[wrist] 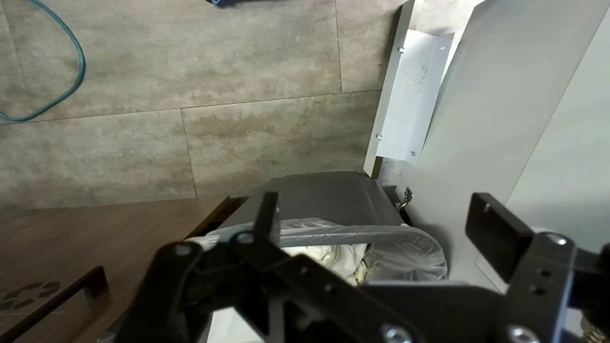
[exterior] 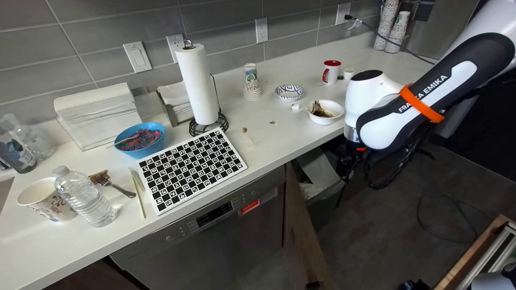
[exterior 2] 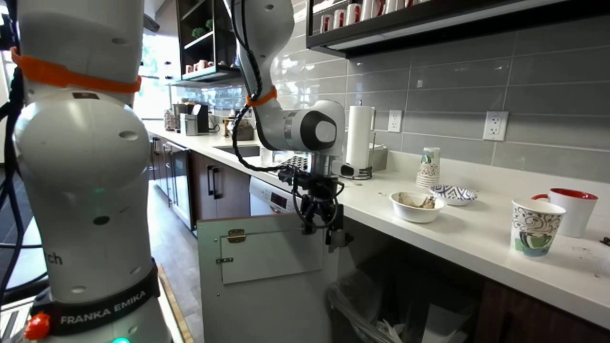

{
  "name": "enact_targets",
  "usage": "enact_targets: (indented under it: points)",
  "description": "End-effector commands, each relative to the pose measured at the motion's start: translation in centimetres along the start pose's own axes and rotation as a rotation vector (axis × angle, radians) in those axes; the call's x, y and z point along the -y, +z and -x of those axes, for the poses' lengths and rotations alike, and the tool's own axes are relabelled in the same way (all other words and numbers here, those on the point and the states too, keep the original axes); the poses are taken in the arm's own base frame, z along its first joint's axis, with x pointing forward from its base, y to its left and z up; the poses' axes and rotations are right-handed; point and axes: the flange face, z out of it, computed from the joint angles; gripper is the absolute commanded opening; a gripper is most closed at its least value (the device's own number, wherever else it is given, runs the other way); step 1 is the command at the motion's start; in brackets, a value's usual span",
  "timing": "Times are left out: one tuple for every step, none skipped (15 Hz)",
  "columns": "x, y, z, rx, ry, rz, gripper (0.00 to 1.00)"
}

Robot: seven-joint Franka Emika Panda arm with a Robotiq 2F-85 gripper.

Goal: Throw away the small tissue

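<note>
My gripper [wrist: 376, 214] is open, with nothing between its fingers, over a grey bin [wrist: 329, 197] with a clear plastic liner in the wrist view. It also hangs fingers down below counter height in both exterior views [exterior: 343, 171] [exterior 2: 329, 231]. Crumpled white tissue-like material [wrist: 340, 257] lies inside the bin; whether the small tissue is among it I cannot tell. The bin stands in the open cabinet under the counter and shows partly in both exterior views [exterior: 324, 191] [exterior 2: 340, 302]. My gripper hides part of its opening in the wrist view.
The open cabinet door [exterior 2: 257, 295] stands beside the gripper. The counter edge [exterior: 278, 159] is near the arm. A white bowl with food remains [exterior: 332, 108], a patterned bowl [exterior: 289, 93], a red-rimmed mug [exterior: 332, 74] and a paper towel roll [exterior: 197, 84] stand on the counter.
</note>
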Motion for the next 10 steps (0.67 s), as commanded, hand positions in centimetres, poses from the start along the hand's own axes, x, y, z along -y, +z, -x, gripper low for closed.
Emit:
enact_targets:
  points:
    - [-0.5,-2.7,1.3,-0.074,0.033,0.023,1.00]
    - [-0.7,-3.5,1.4,-0.113,0.050,0.024,1.00]
    - [-0.9,-4.5,1.6,-0.154,0.064,0.013,1.00]
    - [-1.0,-5.3,1.7,-0.193,0.073,0.005,1.00]
    - [-1.2,-6.0,2.0,-0.231,0.080,0.001,1.00]
    - [-1.3,-6.6,2.2,-0.264,0.083,-0.002,1.00]
    - [-1.5,-7.1,2.5,-0.295,0.086,-0.002,1.00]
    - [-1.6,-7.6,2.9,-0.321,0.089,-0.003,1.00]
    - [-1.8,-8.0,3.3,-0.347,0.091,-0.002,1.00]
    - [-2.0,-8.5,3.7,-0.376,0.098,-0.003,1.00]
